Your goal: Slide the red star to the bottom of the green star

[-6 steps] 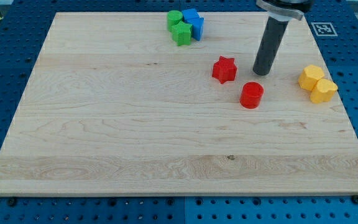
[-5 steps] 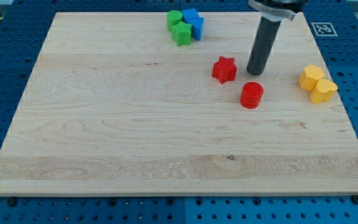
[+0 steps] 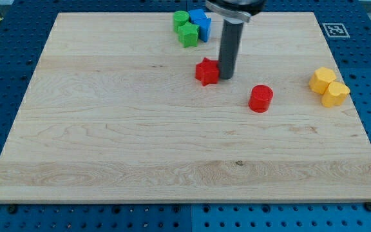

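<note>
The red star [image 3: 206, 71] lies on the wooden board [image 3: 108, 129], below and to the right of the green star [image 3: 188, 35]. My tip [image 3: 225, 77] touches the red star's right side. The green star sits at the view's top in a cluster with a green cylinder [image 3: 181, 19] and two blue blocks [image 3: 201, 23]. The red star is well apart from the green star.
A red cylinder [image 3: 261, 98] stands to the right of my tip, lower in the view. Two yellow blocks [image 3: 328, 86] sit together near the board's right edge. The rod's upper part is clear to the right of the blue blocks.
My tip moved left, met the red star's right side and pushed it left by about a block's width. The other blocks have not moved.
</note>
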Tool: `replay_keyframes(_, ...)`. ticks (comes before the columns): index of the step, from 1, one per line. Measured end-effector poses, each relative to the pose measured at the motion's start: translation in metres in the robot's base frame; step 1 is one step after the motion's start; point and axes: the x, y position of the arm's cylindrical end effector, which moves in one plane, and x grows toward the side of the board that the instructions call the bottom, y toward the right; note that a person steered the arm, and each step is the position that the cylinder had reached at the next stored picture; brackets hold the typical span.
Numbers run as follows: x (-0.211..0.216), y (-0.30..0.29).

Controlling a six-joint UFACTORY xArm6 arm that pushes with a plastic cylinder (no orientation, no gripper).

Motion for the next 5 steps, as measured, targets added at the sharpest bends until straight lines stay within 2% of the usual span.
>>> replay_keyframes(3,0.016,-0.018)
replay_keyframes(5,0.01,-0.018)
